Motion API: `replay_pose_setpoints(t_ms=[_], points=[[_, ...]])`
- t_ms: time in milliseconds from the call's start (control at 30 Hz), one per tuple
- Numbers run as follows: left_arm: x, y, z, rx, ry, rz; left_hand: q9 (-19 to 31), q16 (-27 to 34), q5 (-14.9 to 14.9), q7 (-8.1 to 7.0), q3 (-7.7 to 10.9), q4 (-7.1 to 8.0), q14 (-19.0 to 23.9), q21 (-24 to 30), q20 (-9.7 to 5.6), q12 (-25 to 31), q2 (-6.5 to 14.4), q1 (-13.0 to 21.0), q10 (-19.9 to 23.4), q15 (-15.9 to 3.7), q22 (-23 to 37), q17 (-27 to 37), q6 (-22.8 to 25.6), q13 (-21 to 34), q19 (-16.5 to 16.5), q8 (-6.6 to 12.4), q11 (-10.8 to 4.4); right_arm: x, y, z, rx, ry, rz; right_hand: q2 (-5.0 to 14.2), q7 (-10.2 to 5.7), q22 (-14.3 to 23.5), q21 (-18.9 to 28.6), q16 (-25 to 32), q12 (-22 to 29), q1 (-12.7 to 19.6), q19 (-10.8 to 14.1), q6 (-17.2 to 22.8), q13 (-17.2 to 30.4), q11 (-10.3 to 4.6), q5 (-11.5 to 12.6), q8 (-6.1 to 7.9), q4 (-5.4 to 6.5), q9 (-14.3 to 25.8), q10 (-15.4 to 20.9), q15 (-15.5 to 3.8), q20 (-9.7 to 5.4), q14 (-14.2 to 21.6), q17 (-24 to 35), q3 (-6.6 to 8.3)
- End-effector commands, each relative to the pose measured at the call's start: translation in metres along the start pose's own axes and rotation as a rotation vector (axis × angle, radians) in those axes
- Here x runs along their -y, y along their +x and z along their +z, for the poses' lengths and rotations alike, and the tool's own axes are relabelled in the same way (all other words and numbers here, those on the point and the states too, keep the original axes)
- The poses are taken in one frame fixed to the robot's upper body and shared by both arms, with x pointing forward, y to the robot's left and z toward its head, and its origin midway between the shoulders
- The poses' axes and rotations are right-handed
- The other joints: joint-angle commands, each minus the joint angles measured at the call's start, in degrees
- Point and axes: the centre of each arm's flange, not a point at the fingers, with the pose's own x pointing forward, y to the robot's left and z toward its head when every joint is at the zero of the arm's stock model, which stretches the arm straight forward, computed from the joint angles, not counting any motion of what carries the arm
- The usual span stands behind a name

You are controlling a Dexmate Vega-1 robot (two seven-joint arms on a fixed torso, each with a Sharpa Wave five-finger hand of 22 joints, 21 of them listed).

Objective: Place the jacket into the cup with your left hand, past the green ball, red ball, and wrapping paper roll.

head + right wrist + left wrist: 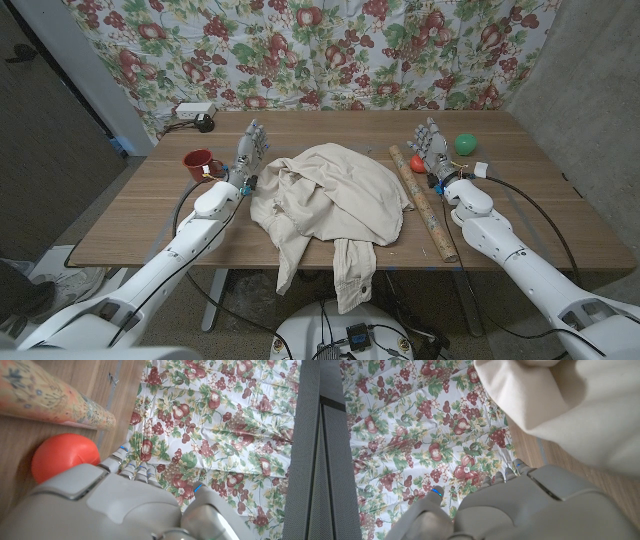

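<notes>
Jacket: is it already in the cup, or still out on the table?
Out. The jacket lies crumpled on the table's middle, one part hanging over the near edge; the red cup stands apart beside it.

A long wooden bench (150, 215) stands in front of a wall hung with a floral cloth (330, 50), white and printed all over with red fruit and green leaves; the same cloth (415, 440) shows in the left wrist view and again (220, 425) in the right wrist view. At the bench's far left corner sits a white power strip (192, 111) with a dark plug (205, 122) just beside it. Bare grey wall (590, 70) closes the room on the right.
</notes>
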Motion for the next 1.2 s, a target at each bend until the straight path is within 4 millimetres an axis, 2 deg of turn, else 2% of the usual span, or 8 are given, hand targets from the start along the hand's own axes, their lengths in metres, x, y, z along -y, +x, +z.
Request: replay_pose_setpoints(t_ms=[33, 200, 300, 400, 533, 700, 900, 1200], points=[[-0.01, 0.0, -0.003, 0.001, -0.013, 0.011, 0.2, 0.3, 0.4, 0.17, 0.4, -0.03, -14.9, 0.3, -0.02, 0.3, 7.9, 0.0, -16.0, 0.06, 0.1, 0.2, -18.7, 0.2, -5.2, 0.43, 0.02, -0.009, 0.001, 0.0, -0.009, -0.021, 0.011, 3.43, -0.06, 0.3, 0.2, 0.3, 0.2, 0.1, 0.4, -0.3, 0.1, -0.04, 0.3, 0.27, 0.09, 0.2, -0.6, -0.05, -1.38, -0.5, 0.1, 0.31], [-0.011, -0.001, 0.001, 0.015, -0.008, 0.012, 0.2, 0.4, 0.4, 0.03, 0.38, -0.03, -14.7, 0.3, 0.53, 0.4, 7.9, 0.0, -15.8, 0.17, 0.1, 0.2, -18.4, 0.2, -5.3, 0.53, 0.07, -0.013, 0.004, 0.001, -0.003, -0.022, 0.023, 3.45, -0.05, 0.3, 0.2, 0.3, 0.3, 0.1, 0.4, -0.2, 0.1, 0.03, 0.4, 0.3, 0.09, 0.2, -0.5, -0.03, -1.37, -0.4, 0.1, 0.28], [-0.011, 0.0, 0.003, 0.029, 0.006, -0.005, 0.2, 0.6, 0.4, -0.8, 0.35, -0.05, -14.0, 0.4, 2.36, 0.6, 7.9, 0.0, -15.2, 0.69, 0.1, 0.2, -17.5, 0.2, -5.0, 0.85, -0.09, -0.014, 0.005, 0.002, -0.003, -0.025, 0.028, 3.45, -0.09, 0.3, 0.2, 0.4, 0.3, 0.1, 0.4, -0.1, 0.1, 0.0, 0.4, 0.34, 0.09, 0.2, -0.3, -0.06, -1.37, -0.4, 0.1, 0.26], [-0.01, -0.004, 0.004, 0.036, 0.009, 0.022, 0.2, 0.7, 0.4, -1.69, 0.35, -0.07, -13.6, 0.4, 3.05, 0.7, 7.8, 0.0, -14.9, 0.74, 0.1, 0.2, -16.9, 0.2, -4.9, 1.02, -0.08, -0.013, 0.007, 0.003, -0.002, -0.028, 0.033, 3.44, -0.17, 0.3, 0.2, 0.4, 0.5, 0.1, 0.4, 0.6, 0.1, 0.0, 0.4, 0.59, 0.09, 0.2, 0.2, -0.14, -1.31, -0.2, 0.1, 0.22], [-0.008, -0.005, 0.013, 0.058, 0.04, 0.017, 0.1, 1.3, 0.3, -3.25, 0.27, -0.25, -11.4, 0.9, 6.24, 1.1, 7.5, 0.1, -13.6, 1.04, 0.1, 0.2, -15.1, 0.2, -3.7, 1.42, -0.38, -0.013, 0.01, 0.003, 0.002, -0.026, 0.036, 3.44, -0.35, 0.3, 0.4, 0.6, 0.8, 0.1, 0.9, 1.4, 0.1, 0.26, 0.4, 0.84, 0.08, 0.2, 1.0, -0.21, -1.27, 0.4, 0.1, 0.17], [-0.006, -0.002, 0.023, 0.077, 0.076, 0.004, 0.1, 1.6, 0.3, -3.76, 0.22, -0.38, -10.0, 1.2, 8.08, 1.4, 7.3, 0.2, -12.6, 1.28, 0.1, 0.2, -14.1, 0.2, -2.9, 1.52, -0.66, -0.012, 0.013, 0.003, 0.004, -0.024, 0.035, 3.44, -0.26, 0.3, 0.5, 0.7, 0.8, 0.1, 1.2, 1.6, 0.1, 0.22, 0.4, 0.89, 0.07, 0.2, 1.2, -0.14, -1.29, 0.7, 0.1, 0.14], [-0.003, 0.005, 0.028, 0.085, 0.102, -0.001, 0.1, 1.6, 0.2, -4.3, 0.19, -0.47, -9.3, 1.4, 8.76, 1.5, 7.2, 0.3, -12.0, 1.72, 0.0, 0.2, -13.1, 0.2, -2.5, 1.65, -0.78, -0.01, 0.016, 0.003, 0.004, -0.022, 0.031, 3.44, -0.22, 0.3, 0.5, 0.7, 0.8, 0.1, 1.2, 1.8, 0.1, 0.43, 0.5, 0.89, 0.06, 0.2, 1.5, -0.11, -1.24, 0.7, 0.1, 0.11], [0.002, 0.011, 0.033, 0.095, 0.128, -0.02, 0.1, 1.6, 0.2, -4.68, 0.17, -0.58, -9.0, 1.5, 8.9, 1.6, 7.0, 0.4, -11.4, 1.67, 0.0, 0.2, -12.3, 0.2, -2.1, 1.74, -0.92, -0.006, 0.017, 0.004, 0.014, -0.027, 0.028, 3.43, -0.21, 0.3, 0.4, 0.7, 0.8, 0.1, 1.3, 2.1, 0.1, 0.38, 0.5, 0.93, 0.06, 0.2, 1.6, -0.16, -1.25, 0.9, 0.1, 0.07]])
